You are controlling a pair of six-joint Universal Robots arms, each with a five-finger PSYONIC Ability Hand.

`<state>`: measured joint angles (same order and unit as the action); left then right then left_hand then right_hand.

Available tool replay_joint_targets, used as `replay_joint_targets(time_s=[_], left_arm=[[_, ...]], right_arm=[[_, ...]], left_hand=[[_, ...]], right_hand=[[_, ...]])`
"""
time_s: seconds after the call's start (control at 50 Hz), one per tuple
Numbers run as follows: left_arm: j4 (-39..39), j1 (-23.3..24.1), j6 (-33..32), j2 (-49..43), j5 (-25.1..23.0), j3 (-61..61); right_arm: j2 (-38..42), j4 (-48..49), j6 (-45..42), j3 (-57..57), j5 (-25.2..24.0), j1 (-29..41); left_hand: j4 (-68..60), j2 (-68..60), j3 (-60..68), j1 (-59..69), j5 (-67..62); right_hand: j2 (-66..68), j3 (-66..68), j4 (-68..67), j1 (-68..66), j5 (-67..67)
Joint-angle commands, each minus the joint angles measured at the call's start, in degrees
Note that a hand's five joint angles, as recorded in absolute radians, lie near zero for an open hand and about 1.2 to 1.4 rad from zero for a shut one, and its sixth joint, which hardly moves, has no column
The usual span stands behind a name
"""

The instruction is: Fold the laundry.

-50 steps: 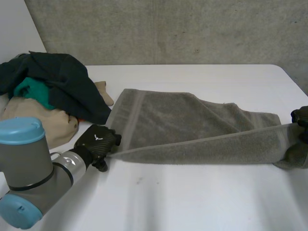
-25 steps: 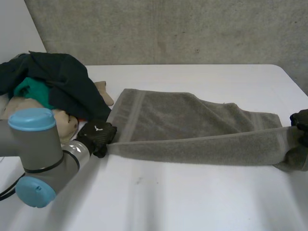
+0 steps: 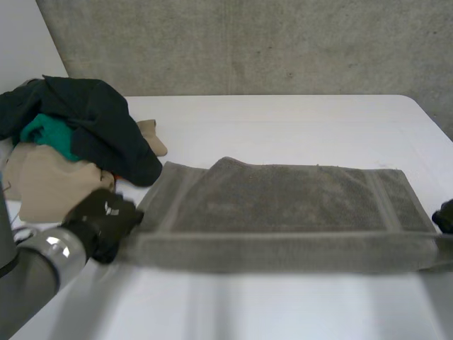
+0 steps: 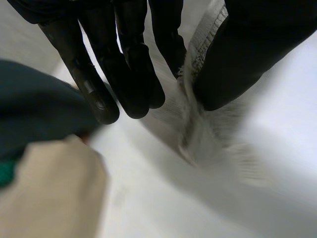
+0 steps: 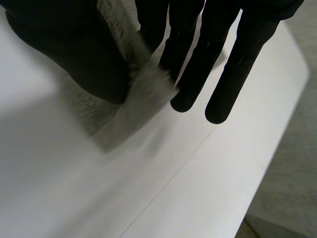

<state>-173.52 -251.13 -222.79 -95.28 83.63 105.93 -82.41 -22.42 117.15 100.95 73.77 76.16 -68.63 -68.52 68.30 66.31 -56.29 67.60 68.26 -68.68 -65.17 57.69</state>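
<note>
Pinching one near corner each between thumb and fingers, left hand (image 4: 131,64) and right hand (image 5: 79,54) grip the grey towel (image 3: 283,202): soft, light, likely to sag unless kept taut.

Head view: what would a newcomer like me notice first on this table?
A grey towel is stretched wide across the middle of the white table. Black hands pinch its near edge at both ends: the left hand at the left corner, the right hand at the right. A pile of clothes, dark, teal and beige, sits at the table's left edge.
</note>
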Motion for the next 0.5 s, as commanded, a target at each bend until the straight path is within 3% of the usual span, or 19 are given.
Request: replay_joint_targets(time_s=[0.02,0.1,0.18,0.4,0.42,0.44,0.46,0.5], left_arm=[[-17.5,1.4,1.7,-12.2,0.1,-9.2],[-20.9,2.4,2.8,-21.2,0.2,-18.5],[-20.9,3.4,2.9,-30.9,0.8,-29.8],[-22.0,4.2,2.8,-50.5,0.7,-54.1],[-22.0,4.4,2.8,-51.1,0.7,-54.9],[-22.0,4.7,2.8,-51.7,0.8,-55.5],[-22.0,5.3,2.4,-52.2,0.9,-55.9],[-22.1,5.7,2.7,-52.1,0.8,-55.8]], right_arm=[[7.5,12.7,9.3,-3.6,0.2,2.6],[12.2,20.3,13.5,-7.7,1.3,6.5],[18.5,28.0,16.4,-13.5,5.7,9.4],[34.3,34.4,16.5,-30.5,9.6,15.3],[36.2,35.0,16.5,-32.4,10.8,15.5],[36.9,35.0,16.5,-33.2,11.6,15.5],[37.5,35.0,16.7,-33.7,12.4,15.6],[37.7,34.8,17.2,-34.1,14.6,16.3]], left_hand=[[-11.4,-11.5,11.7,13.7,-13.7],[-11.4,-11.5,11.7,13.7,-13.7],[-11.4,-11.5,11.7,13.7,-13.7],[-11.4,-11.5,11.7,13.7,-13.7],[-11.2,-11.3,11.6,13.5,-13.6],[12.9,12.8,-12.6,-10.6,10.6],[58.6,58.5,-58.3,-56.3,56.3],[54.3,54.1,-53.9,-51.9,51.9]], right_hand=[[12.4,11.7,-11.3,-14.8,12.3],[12.4,11.7,-11.3,-14.8,12.3],[12.4,11.7,-11.3,-14.8,12.3],[12.4,11.7,-11.3,-14.8,12.3],[-28.5,-29.2,29.6,26.1,-28.6],[-56.6,-57.2,57.6,54.1,-56.7],[-57.6,-58.3,58.7,55.2,-57.7],[-57.6,-58.3,58.7,55.2,-57.7]])
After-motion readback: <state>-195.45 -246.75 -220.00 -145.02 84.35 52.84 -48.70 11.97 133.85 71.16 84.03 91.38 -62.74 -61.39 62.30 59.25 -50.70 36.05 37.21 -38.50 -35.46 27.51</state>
